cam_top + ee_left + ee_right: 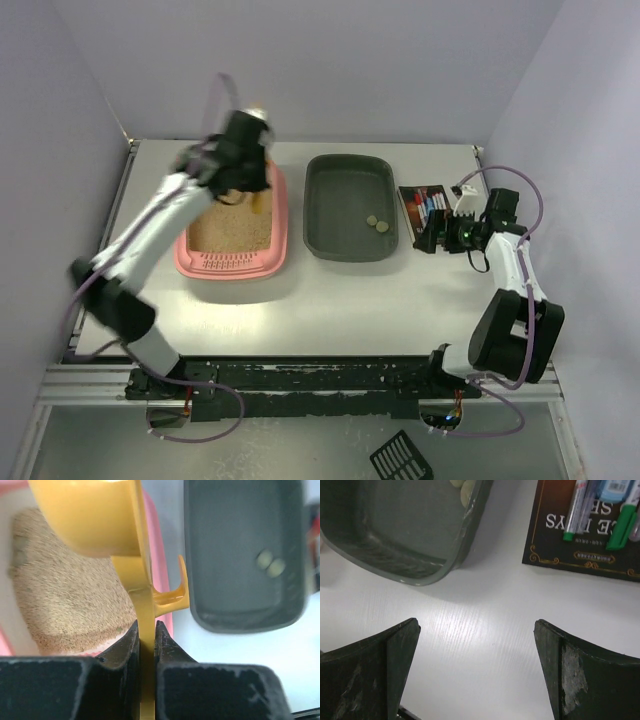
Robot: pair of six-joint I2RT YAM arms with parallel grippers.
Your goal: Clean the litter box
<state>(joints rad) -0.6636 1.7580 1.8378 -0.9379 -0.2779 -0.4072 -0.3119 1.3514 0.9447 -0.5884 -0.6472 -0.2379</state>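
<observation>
The left end effector (147, 630) pinches the thin handle of a yellow scoop (95, 515), its fingers pressed against it from both sides. The scoop's bowl hangs over the litter box (232, 265), the pink tray directly beneath this end effector on the left of the worktop (330, 300). Tan litter (65, 595) covers its floor. Just beside it, to the right, lies a dark grey tray (350, 252) holding two pale lumps (376, 223). The right end effector (475, 625) is spread wide and holds nothing. It hangs above bare worktop between the grey tray's corner and a dark card (560, 545) carrying markers (575, 510), well apart from the litter box.
</observation>
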